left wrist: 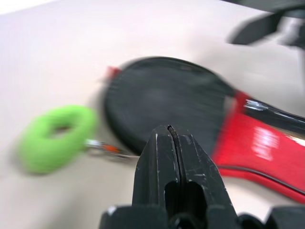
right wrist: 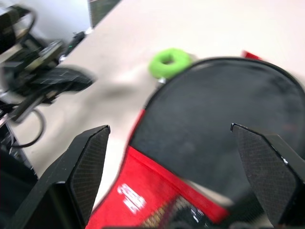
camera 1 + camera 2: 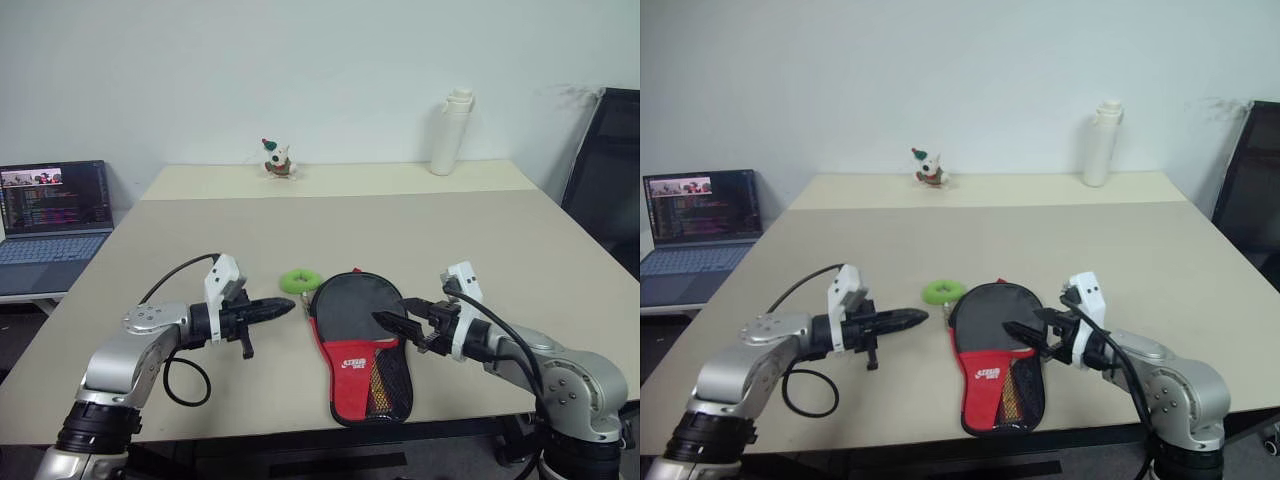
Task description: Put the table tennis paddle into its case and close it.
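Pale beige table against a white wall, a second table butted on at the far end.

Left pincer clenched, black fingers pressed flat together, grasping nothing, pointing level toward the case from the left, tip hovering just short of it and just below the green ring pull. Right pincer released, fingers spread wide with nothing between them, reaching in from the right over the case's middle; cannot tell from above whether touching the fabric.

Case lying flat near the table's front edge, between the two pincers: round black upper part toward the far side, red lower part with white logo and mesh pocket toward the near edge. Green ring pull resting on the table just beside the case's upper left rim, joined to it by a small metal link. Small red tab peeking out at the case's top rim. Table tennis paddle itself not distinguishable from the case.

Farther out: small toy figure and a white bottle standing on the far table, well apart from each other. Open laptop on a lower surface off the left side. Black chair at the right edge.
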`<state>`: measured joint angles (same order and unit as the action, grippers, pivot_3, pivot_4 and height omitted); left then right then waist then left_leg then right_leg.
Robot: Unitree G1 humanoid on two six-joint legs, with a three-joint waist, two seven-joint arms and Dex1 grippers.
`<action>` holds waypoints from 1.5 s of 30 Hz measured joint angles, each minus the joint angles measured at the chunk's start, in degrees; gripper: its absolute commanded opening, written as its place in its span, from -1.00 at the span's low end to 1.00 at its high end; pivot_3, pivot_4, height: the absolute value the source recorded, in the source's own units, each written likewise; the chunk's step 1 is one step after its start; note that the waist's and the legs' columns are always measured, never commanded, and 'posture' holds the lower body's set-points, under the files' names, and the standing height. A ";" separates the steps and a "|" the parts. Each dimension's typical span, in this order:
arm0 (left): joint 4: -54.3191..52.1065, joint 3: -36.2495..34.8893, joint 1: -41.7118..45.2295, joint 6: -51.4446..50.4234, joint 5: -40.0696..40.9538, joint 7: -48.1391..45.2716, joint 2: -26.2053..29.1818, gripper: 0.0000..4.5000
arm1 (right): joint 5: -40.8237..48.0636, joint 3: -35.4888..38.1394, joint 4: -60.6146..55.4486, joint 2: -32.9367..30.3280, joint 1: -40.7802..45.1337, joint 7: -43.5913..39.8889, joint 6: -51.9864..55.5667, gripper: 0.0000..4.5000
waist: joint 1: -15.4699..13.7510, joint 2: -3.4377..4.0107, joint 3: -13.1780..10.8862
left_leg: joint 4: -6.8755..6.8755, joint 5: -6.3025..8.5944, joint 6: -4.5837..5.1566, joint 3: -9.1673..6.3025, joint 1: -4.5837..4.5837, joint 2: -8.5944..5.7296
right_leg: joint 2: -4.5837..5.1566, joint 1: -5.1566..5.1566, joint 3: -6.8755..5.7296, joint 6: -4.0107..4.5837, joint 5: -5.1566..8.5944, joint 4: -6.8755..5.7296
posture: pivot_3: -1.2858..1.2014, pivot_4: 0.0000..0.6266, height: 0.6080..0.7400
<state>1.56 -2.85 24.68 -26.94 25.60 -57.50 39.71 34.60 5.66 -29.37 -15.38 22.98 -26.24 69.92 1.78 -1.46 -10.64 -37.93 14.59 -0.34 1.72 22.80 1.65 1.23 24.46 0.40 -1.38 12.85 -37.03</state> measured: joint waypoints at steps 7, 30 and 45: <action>10.78 1.56 6.40 5.10 -7.78 5.50 -2.55 0.20 | -6.52 -8.81 9.72 0.51 3.57 0.21 -11.93 1.00 | -0.13 -0.01 0.01 | 0.00 0.00 0.00 -0.01 0.06 -0.01 | 0.03 0.01 -0.02 0.03 -0.02 0.03 | 0.03 -0.52 1.00; 59.83 8.92 32.13 18.90 -23.70 6.24 -14.89 0.99 | -10.11 -13.66 13.47 3.10 3.25 3.48 -17.82 1.00 | -0.13 -0.10 0.06 | -0.04 0.00 0.00 -0.02 0.12 -0.09 | 0.03 0.00 -0.47 0.27 -0.17 0.00 | 0.03 -0.52 1.00; 54.87 6.91 27.35 18.89 -23.88 3.97 -13.77 -0.78 | -14.51 -15.13 16.72 3.37 4.50 4.19 -22.50 1.00 | -0.04 -0.15 0.14 | -0.05 0.00 0.00 -0.06 -0.01 -0.06 | 0.03 -0.07 -0.43 0.27 -0.17 -0.05 | 0.03 -0.52 1.00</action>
<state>56.43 4.06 52.04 -8.05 1.72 -53.53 25.94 20.10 -9.47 -12.66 -12.00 27.47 -22.04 47.42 1.74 -1.61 -10.50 -37.98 14.59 -0.34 1.66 22.80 1.59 1.26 24.39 -0.02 -1.11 12.68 -37.08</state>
